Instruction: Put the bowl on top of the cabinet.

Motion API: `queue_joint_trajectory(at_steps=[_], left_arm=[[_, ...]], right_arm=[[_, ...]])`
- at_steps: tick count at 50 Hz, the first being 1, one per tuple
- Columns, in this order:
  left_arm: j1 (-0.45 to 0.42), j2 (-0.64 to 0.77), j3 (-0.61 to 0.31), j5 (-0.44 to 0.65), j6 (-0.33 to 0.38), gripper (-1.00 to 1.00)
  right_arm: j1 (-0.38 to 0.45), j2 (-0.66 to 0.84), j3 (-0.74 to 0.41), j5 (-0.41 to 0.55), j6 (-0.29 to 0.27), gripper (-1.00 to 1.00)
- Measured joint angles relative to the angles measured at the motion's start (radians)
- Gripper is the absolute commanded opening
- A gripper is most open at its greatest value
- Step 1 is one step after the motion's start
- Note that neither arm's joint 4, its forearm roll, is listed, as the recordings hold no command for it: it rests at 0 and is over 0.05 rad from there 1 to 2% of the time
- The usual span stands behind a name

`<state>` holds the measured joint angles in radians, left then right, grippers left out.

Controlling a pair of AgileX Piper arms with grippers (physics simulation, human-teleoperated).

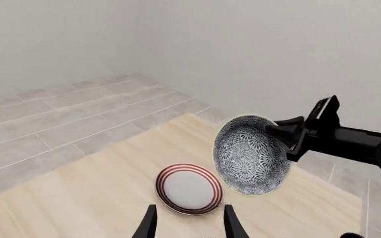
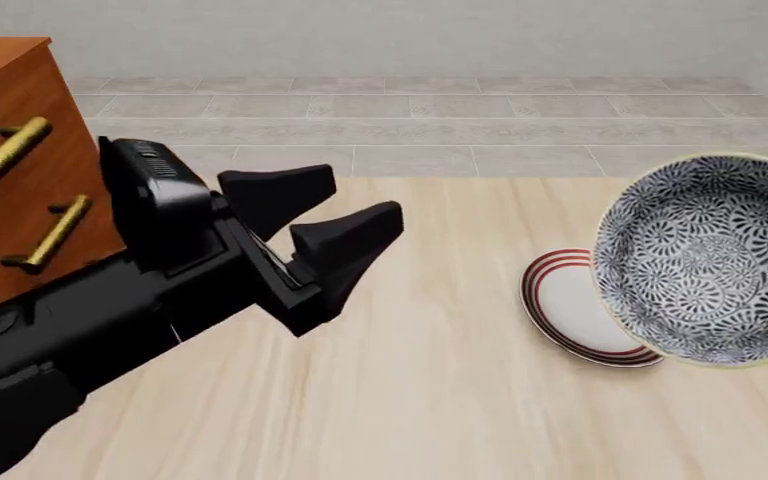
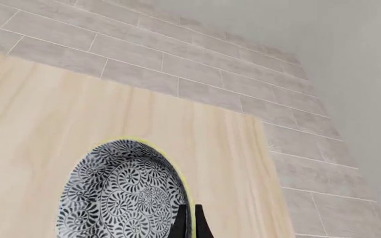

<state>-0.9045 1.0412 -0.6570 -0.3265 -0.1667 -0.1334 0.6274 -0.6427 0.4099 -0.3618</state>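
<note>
The right gripper (image 3: 186,220) is clamped on the rim of the bowl (image 2: 704,260), fingers pinched close together over the wall, and holds it in the air tilted on edge, its patterned inside facing the front camera. In the front view the bowl hangs at about 3 o'clock, above the red-ringed plate (image 2: 564,310) lying on the worktop (image 2: 424,400). The cabinet (image 2: 17,170) stands at 9 o'clock, well apart from the bowl, with only part of its top showing.

The left gripper (image 2: 351,215) hovers between them with its fingers apart and empty, pointing toward the bowl. A handover looks likely, since the cabinet is on the left arm's side. To do it well, the left gripper should close on a free stretch of rim away from the right fingers, and the right should release only once that grip is firm. The glazed, tilted bowl could slip.
</note>
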Motion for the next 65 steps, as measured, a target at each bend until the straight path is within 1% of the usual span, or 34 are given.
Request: queue_joint_trajectory(at_steps=[16, 28, 49, 65], left_arm=[[-0.077, 0.052, -0.041, 0.003, -0.033, 1.0], [-0.115, 0.075, -0.067, 0.01, -0.057, 1.0], [-0.138, 0.09, -0.089, 0.015, -0.083, 1.0], [-0.144, 0.096, -0.085, 0.007, -0.111, 1.0]], right_arm=[[0.074, 0.011, -0.01, -0.011, -0.01, -1.0], [0.141, 0.065, -0.02, -0.059, -0.014, -1.0], [0.277, 0.155, -0.021, -0.134, -0.01, -1.0], [0.35, 0.171, -0.046, -0.14, -0.002, -1.0]])
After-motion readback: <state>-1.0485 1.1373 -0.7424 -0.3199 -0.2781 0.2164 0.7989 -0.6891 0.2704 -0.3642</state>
